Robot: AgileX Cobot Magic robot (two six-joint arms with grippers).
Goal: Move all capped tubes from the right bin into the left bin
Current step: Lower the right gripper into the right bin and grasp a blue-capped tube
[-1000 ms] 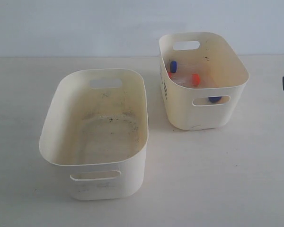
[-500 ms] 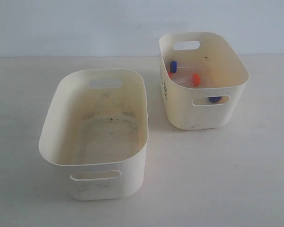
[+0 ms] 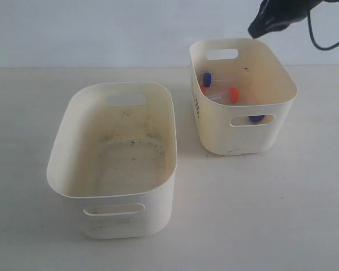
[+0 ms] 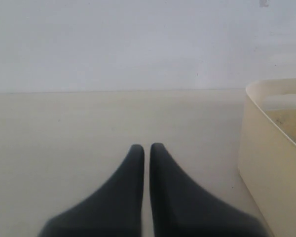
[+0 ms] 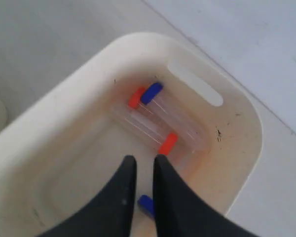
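Two cream bins on the pale table, apart, not touching. Nearest in ext view: left bin, the wide one, oval handle slot facing cam, inner floor grimy w/ dark specks, only bare floor showing. Left gripper isn't in ext view. Its wrist cam has it well above the table, fingers together w/ just a hairline slit btwn the tips, holding nothing, left bin's outer wall just beside it. Further back and to the right: right bin, narrower, short slits on the side facing the left bin. All four capped tubes lie on its floor: blue cap + orange-red cap side by side toward the far handle end, another orange-red cap mid-floor, 2nd blue cap at the near end, seen thru the near handle slot in ext view. Clear bodies are hard to trace, can't say which tubes touch. Up above the right bin's far rim: right gripper, pointing down into the bin, jaws a narrow gap apart, nothing btwn them, well clear of the tubes. Black cable loops off that arm against the pale wall behind.
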